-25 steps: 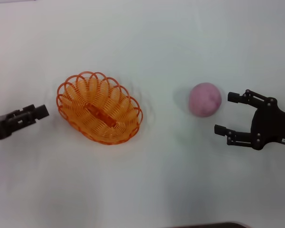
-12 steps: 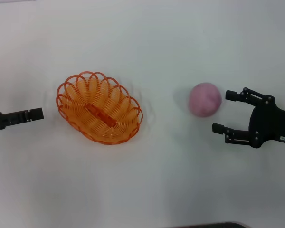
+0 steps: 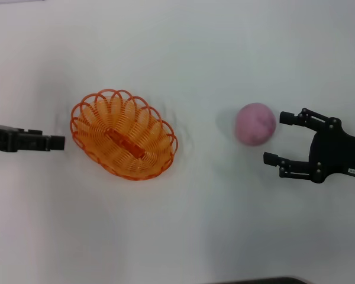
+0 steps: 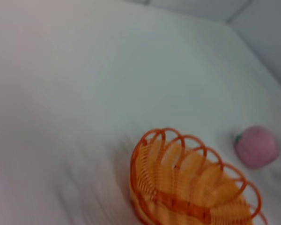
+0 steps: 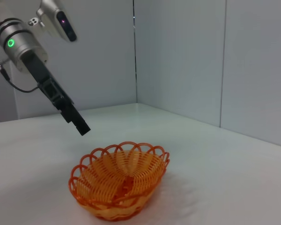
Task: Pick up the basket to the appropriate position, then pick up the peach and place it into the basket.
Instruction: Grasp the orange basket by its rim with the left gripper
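The orange basket [image 3: 124, 135] sits on the white table, left of centre, and is empty. It also shows in the left wrist view [image 4: 192, 187] and the right wrist view [image 5: 119, 185]. The pink peach [image 3: 255, 123] rests on the table to the right and shows in the left wrist view [image 4: 256, 146]. My left gripper [image 3: 58, 142] is shut and empty, just left of the basket's rim, apart from it. It also shows in the right wrist view [image 5: 82, 127], raised above the table behind the basket. My right gripper [image 3: 276, 138] is open and empty, just right of the peach.
The white table [image 3: 183, 225] spreads on all sides. Grey walls [image 5: 178, 56] stand beyond the table in the right wrist view. A dark edge [image 3: 260, 280] shows at the table's front.
My left gripper drew back left, then levelled out and came right, close to the basket's rim. The right gripper, basket and peach have barely moved.
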`<state>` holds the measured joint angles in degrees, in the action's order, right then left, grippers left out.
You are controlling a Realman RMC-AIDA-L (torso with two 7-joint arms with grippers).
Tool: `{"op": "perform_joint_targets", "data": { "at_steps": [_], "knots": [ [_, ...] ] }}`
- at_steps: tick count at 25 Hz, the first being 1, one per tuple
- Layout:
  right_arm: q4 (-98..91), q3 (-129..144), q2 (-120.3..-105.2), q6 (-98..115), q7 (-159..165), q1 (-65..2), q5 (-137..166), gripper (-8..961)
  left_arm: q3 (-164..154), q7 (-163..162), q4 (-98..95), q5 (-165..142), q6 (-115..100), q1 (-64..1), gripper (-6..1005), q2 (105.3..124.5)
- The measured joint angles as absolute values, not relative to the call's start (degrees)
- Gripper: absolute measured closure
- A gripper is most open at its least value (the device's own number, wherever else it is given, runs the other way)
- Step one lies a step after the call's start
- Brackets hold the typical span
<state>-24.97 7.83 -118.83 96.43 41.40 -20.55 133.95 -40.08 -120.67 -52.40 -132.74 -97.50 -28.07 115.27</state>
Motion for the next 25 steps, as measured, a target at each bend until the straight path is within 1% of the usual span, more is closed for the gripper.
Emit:
{"op": "perform_joint_targets", "data": {
  "at_steps": [4, 6, 9, 11, 25],
  "knots": [
    [-25.0, 7.8, -118.83, 96.4, 41.4, -20.7, 133.9, 25, -42.0, -121.6, -54.3, -138.8, -97.1, -31.1, 135, 116.41],
    [-25.0, 7.8, -118.83, 96.4, 41.4, -20.8, 134.0, 26, -42.2, -122.5, -56.1, -141.3, -96.8, -31.9, 136, 117.28],
    [-25.0, 7.8, -118.83, 96.4, 41.4, -21.1, 133.9, 26, -42.7, -124.8, -60.6, -144.6, -95.8, -32.6, 136, 119.08],
    [-25.0, 7.8, -118.83, 96.4, 41.4, -21.3, 133.9, 26, -42.9, -125.4, -62.4, -145.5, -95.5, -32.8, 136, 119.77],
    [-25.0, 7.8, -118.84, 96.4, 41.5, -21.7, 133.9, 26, -50.0, -127.2, -64.2, -148.6, -91.5, -37.0, 138, 121.71]
  ]
}}
